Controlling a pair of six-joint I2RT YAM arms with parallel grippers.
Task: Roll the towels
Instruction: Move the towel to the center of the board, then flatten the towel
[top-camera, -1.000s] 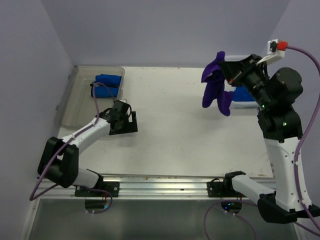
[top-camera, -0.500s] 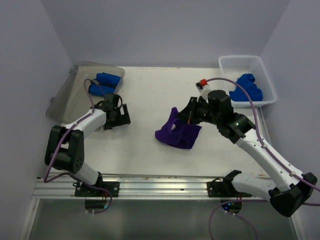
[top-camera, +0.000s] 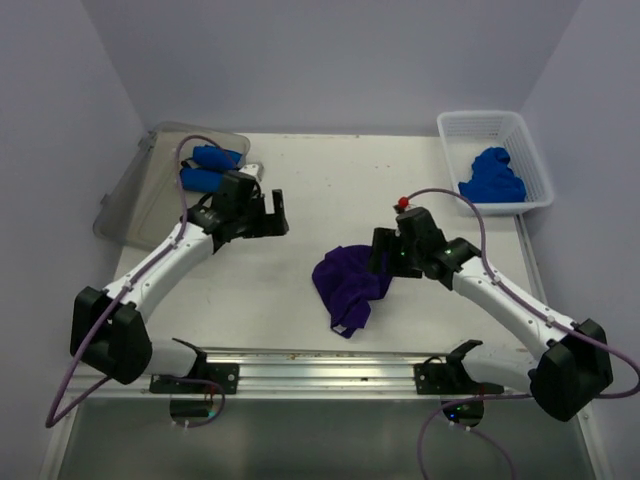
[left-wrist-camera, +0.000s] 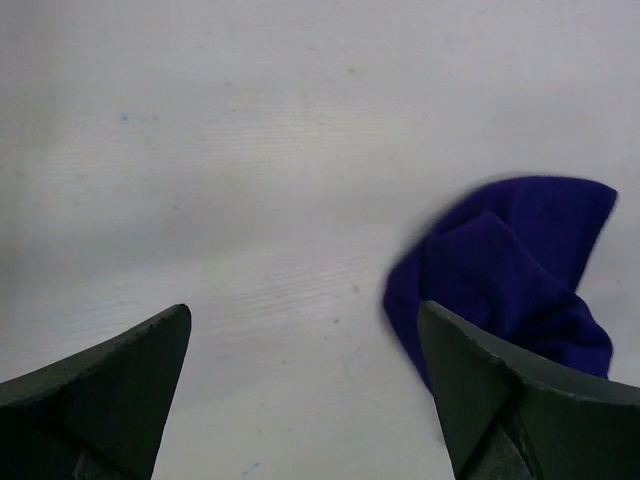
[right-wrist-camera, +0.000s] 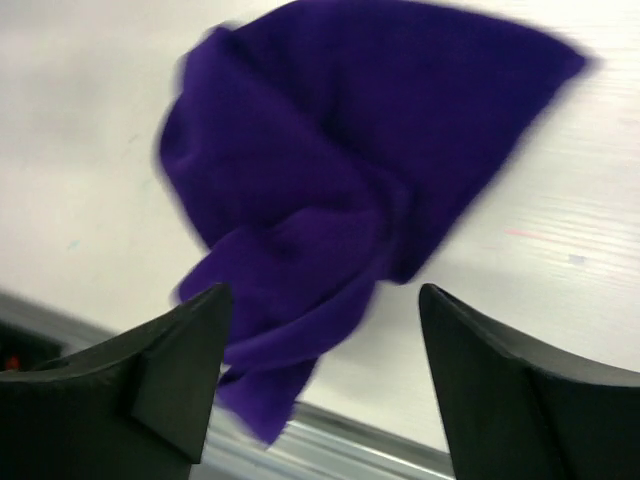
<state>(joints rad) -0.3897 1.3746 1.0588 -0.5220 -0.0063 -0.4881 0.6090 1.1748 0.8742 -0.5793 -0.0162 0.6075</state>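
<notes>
Soft, even light from above; the desk (top-camera: 320, 190) reads bright, nearly washed out in the left wrist view; shadows faint and diffuse; the towel (right-wrist-camera: 340, 200) smears with motion blur in the right wrist view; the dark fingers (left-wrist-camera: 100, 390) near each lens are soft.

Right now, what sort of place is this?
Probably a robotics lab workcell: left arm and right arm bolted at a white table, a purple towel and a basket of blue towels.
</notes>
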